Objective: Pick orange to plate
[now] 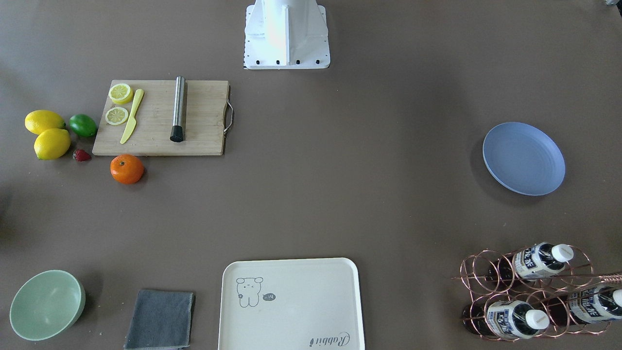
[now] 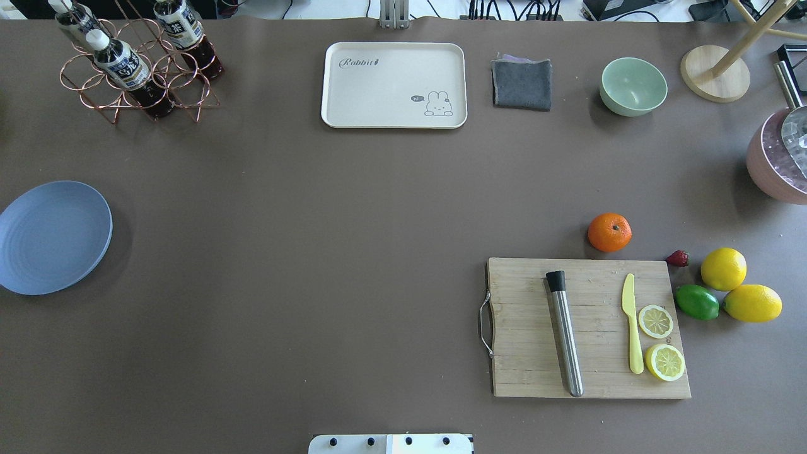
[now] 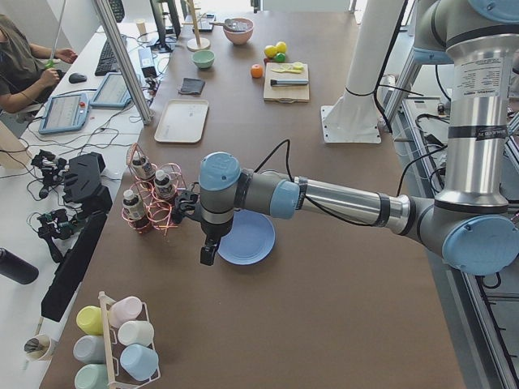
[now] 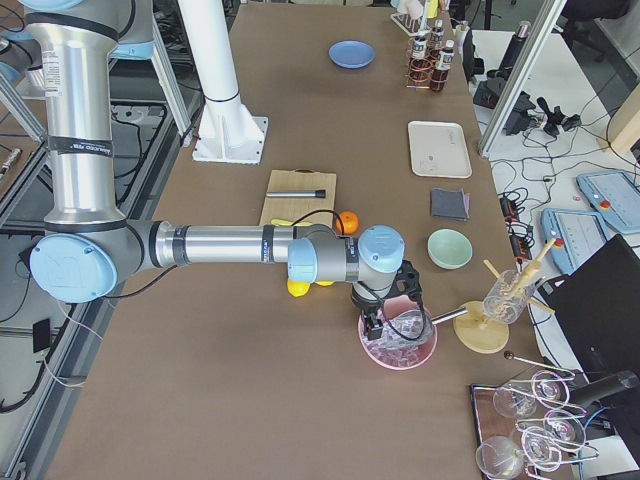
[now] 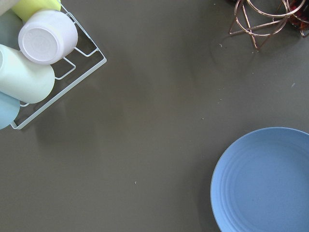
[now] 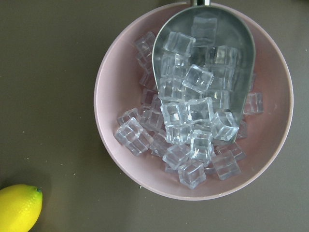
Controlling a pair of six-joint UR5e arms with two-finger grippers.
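Orange [image 1: 127, 168] not yet gripped. It is noted on the bare table, left of centre in the front view, just beside the lower edge of the board [image 1: 160, 118].

Right gripper [image 4: 374, 322] is shown clearly only in the right side view, lower centre, hung over the ice bowl [image 6: 104, 96]. Whether its fingers are parted or clenched cannot be told. Its wrist view is filled by that bowl and the scoop [image 6: 157, 58] lying in it.

Left gripper [image 3: 208, 253] is shown only in the left side view, centre left, held above the table just beside the plate [image 3: 251, 239]. Its state likewise cannot be told. In its wrist view the plate's rim is cut off at lower right, and a cup rack [image 5: 72, 82] is seen at upper left.

Both arms appear parked out toward the table ends, probably so that the middle is left open.

Orange and plate lie well apart, at opposite sides of the overhead frame. The orange is judged nearer the right arm, so a long carry or a hand-over may be called for.

The orange is set apart from the lemons [image 1: 52, 143], lime [image 1: 82, 125] and strawberry [image 1: 81, 155], so a grasp from above looks unobstructed. Rolling is the risk to be watched.
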